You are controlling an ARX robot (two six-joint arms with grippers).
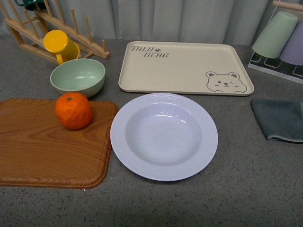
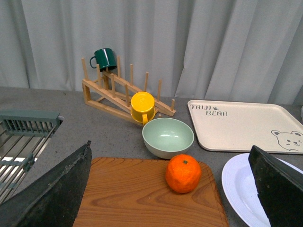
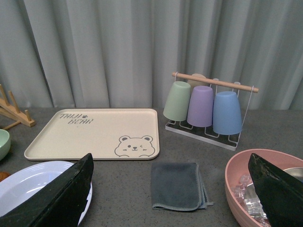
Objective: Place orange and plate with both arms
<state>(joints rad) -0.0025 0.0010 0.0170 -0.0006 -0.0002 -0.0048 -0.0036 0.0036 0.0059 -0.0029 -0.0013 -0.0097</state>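
The orange [image 1: 74, 110] sits on the far right part of a wooden cutting board [image 1: 47, 151]; it also shows in the left wrist view [image 2: 183, 173]. The pale lavender-white plate [image 1: 164, 136] lies empty on the grey counter just right of the board; its rim shows in the left wrist view [image 2: 236, 184] and the right wrist view [image 3: 28, 182]. Neither gripper shows in the front view. My left gripper [image 2: 173, 208] is open, held back from the orange. My right gripper [image 3: 173, 208] is open, above the counter near a grey cloth [image 3: 177, 186].
A beige bear tray [image 1: 184, 67] lies behind the plate. A pale green bowl [image 1: 78, 76], a yellow cup [image 1: 60, 46] and a wooden rack [image 1: 52, 28] stand at the back left. Upturned cups [image 1: 279, 38] hang at the back right. A pink bowl [image 3: 262, 189] is at the right.
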